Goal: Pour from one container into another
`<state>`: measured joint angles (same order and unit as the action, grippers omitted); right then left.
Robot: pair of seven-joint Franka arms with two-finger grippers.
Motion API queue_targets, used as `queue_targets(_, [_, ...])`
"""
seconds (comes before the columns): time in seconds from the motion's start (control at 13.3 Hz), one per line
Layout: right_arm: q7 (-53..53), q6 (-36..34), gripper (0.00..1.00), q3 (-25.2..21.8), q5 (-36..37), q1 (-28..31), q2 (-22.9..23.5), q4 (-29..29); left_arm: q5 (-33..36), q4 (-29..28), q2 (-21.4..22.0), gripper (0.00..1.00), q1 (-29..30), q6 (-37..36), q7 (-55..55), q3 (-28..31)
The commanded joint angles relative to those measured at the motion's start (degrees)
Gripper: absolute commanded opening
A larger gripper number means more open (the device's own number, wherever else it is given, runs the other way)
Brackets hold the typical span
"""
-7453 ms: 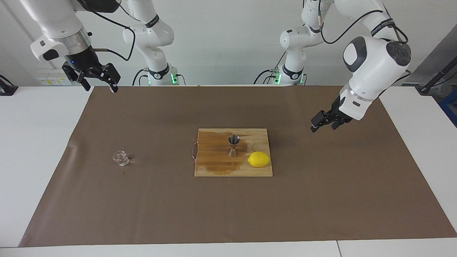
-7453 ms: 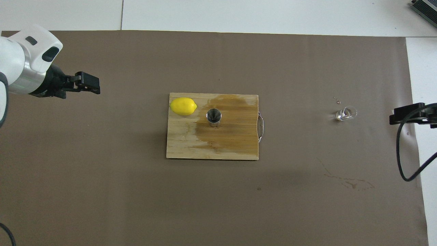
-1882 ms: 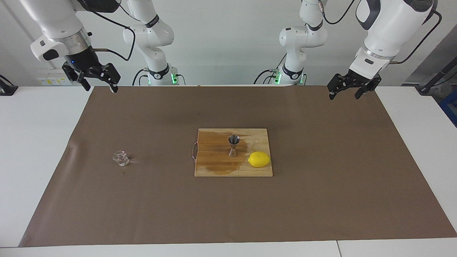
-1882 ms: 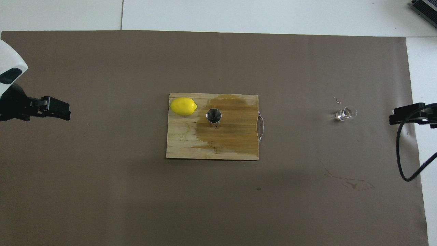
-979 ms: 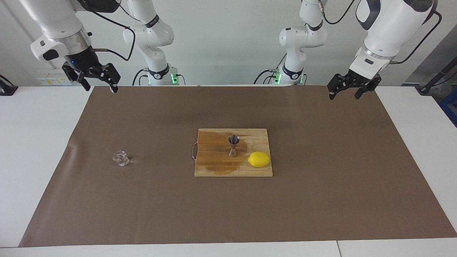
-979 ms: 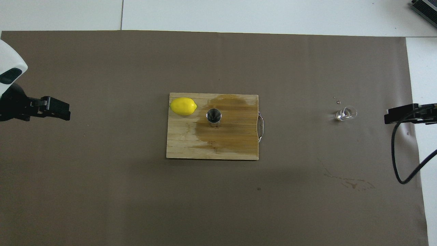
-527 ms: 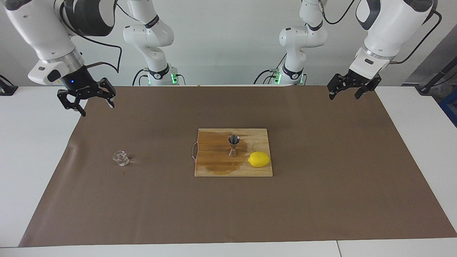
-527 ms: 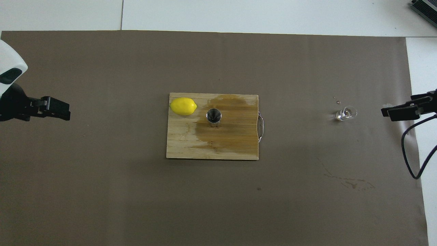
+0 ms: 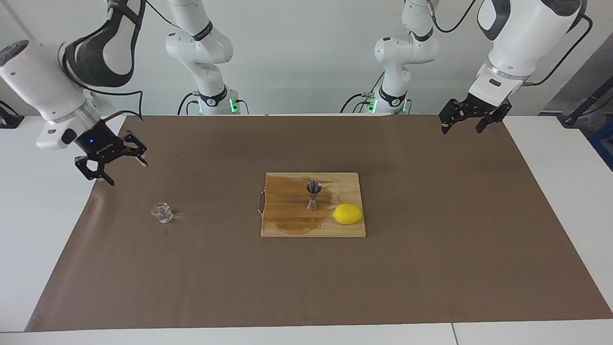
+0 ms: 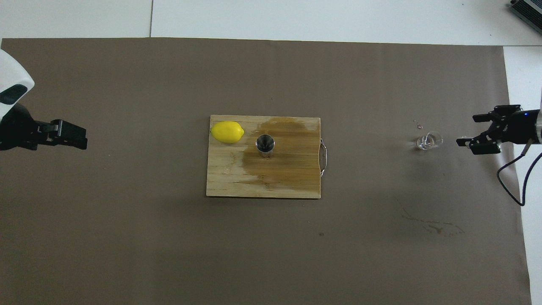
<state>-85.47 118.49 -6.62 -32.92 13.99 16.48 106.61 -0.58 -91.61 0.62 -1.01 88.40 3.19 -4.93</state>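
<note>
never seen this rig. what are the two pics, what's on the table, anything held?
Two white robot arms at a table covered in brown paper. One picture faces them from across the table; the other looks down from above their own end.

A wooden board carries a steel jigger and a lemon. A small clear glass stands on the paper toward the right arm's end.

Nothing is held. The right gripper is open, up in the air near the glass. The left gripper, also open, waits over the paper's edge.

lemon (image 10: pixel 227 131) and steel jigger (image 10: pixel 265 144) on stained cutting board (image 10: pixel 292 182); clear glass vessel (image 10: pixel 428 141) on brown paper (image 10: pixel 127 233), just beside open right claw (image 10: pixel 470 129).
</note>
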Motion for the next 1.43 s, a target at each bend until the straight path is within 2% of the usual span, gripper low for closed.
queue_targets(0.0, [-14.75, -1.23, 1.0, 1.17, -5.65, 3.14, 4.86, -1.83, 0.93, -0.68, 0.96, 1.0, -0.22, -0.51, 0.5, 0.18])
queue_targets(0.38, [-29.9, -11.94, 1.0, 1.87, -11.72, 5.07, 7.86, -2.02, 0.93, -0.68, 0.96, 1.0, -0.22, -0.51, 0.5, 0.18])
queue_targets(0.68, [-38.52, -12.67, 1.0, 8.88, -11.91, 12.35, 12.69, -3.76, 0.93, -0.68, 0.96, 1.0, -0.22, -0.51, 0.5, 0.18])
queue_targets(0.98, [-38.8, -13.63, 1.0, 14.52, -9.89, 17.03, 15.77, -7.64, 0.93, -0.68, 0.96, 1.0, -0.22, -0.51, 0.5, 0.18])
queue_targets(1.13, [-38.54, -14.07, 1.0, 16.1, -9.97, 18.26, 18.31, -9.39, 0.93, -0.68, 0.96, 1.0, -0.22, -0.51, 0.5, 0.18])
queue_targets(1.36, [-36.17, -16.35, 1.0, 17.25, -10.85, 18.97, 18.59, -9.75, 0.93, -0.68, 0.96, 1.0, -0.22, -0.51, 0.5, 0.18])
